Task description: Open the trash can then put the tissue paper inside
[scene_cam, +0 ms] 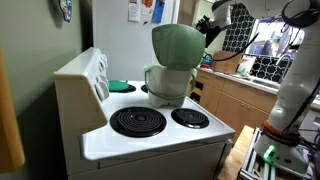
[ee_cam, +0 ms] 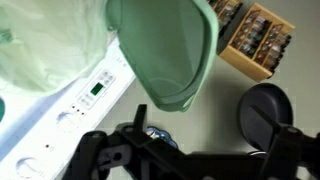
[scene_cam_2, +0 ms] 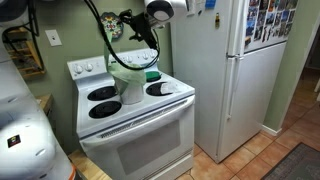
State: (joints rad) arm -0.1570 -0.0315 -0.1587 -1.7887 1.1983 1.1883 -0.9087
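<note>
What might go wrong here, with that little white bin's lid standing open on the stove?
1. The pale green domed lid stands upright on its hinge with the gripper close by; a nudge may drop it shut.
2. The small white trash can stands free on the white stove top; a push from the arm might tip or slide it.
</note>
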